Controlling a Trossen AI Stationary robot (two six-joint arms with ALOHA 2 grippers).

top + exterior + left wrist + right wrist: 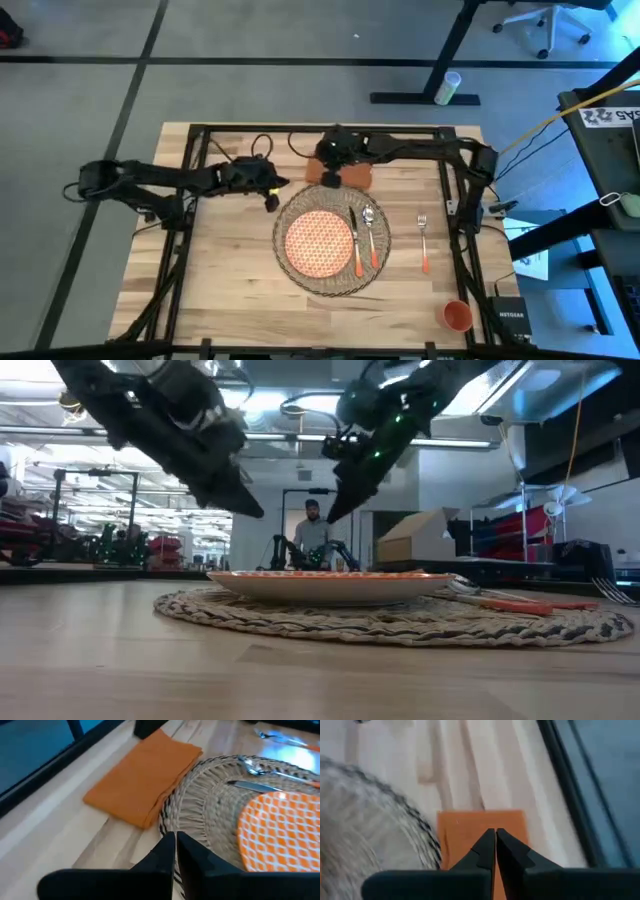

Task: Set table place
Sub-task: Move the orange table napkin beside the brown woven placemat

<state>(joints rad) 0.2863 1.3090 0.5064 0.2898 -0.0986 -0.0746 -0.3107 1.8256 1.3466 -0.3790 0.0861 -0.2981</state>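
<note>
Right pincer (pixel 495 836), fingers pressed together and holding nothing, hangs over the napkin (pixel 481 831) at the tabletop's (pixel 220 290) far edge. Left pincer (pixel 175 841), also closed and empty, we see just left of the placemat (pixel 300 205). Plate (pixel 318 242), knife (pixel 355 238) and spoon (pixel 371 232) lie on the placemat; fork (pixel 423 240) to its right, cup (pixel 457 316) nearer the front corner.

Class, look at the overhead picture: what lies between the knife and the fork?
The spoon lies between the knife and the fork, seen in the high view; bare mat edge and table follow.
</note>
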